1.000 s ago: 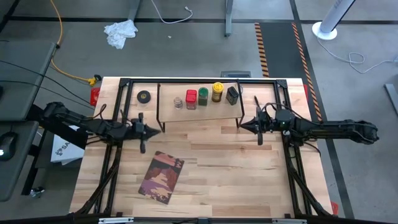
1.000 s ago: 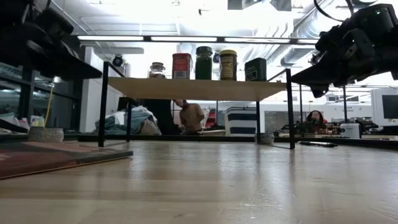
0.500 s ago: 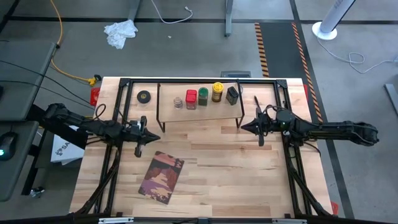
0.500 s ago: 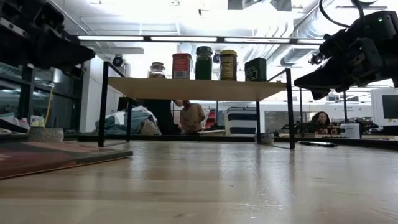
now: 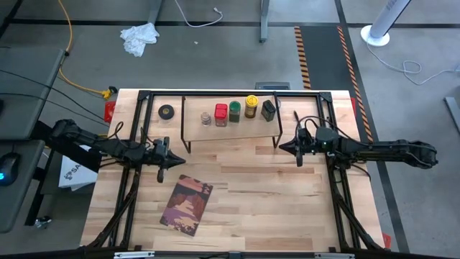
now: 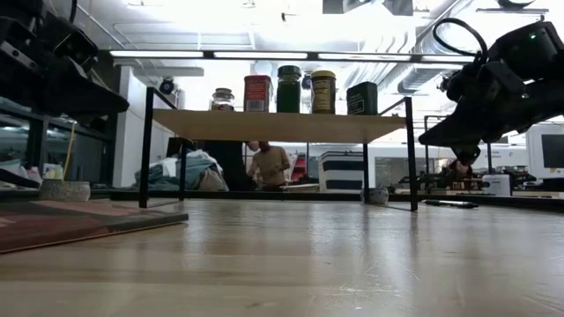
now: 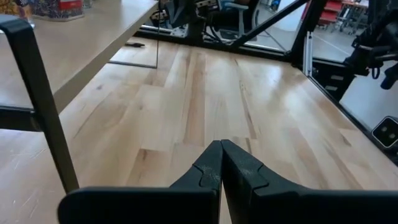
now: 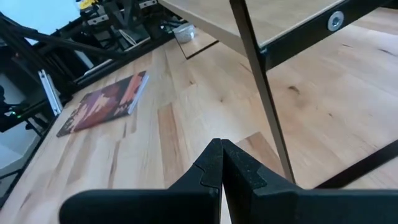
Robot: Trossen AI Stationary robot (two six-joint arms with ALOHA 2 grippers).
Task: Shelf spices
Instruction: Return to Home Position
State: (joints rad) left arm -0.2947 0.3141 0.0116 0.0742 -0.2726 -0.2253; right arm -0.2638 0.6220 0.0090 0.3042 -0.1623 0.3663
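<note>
Five spices (image 5: 235, 111) stand in a row on the shelf (image 5: 244, 129), between my left pincer (image 5: 171, 152) and right pincer (image 5: 286, 147). The left one has drawn back a little within the last second. Still above the table, the right pincer (image 6: 432, 138) has sunk and tipped downward. Each wrist camera shows its fingers pressed together on nothing, a shelf leg close ahead. Shelving looks finished, so I'm only parking the arms.
</note>
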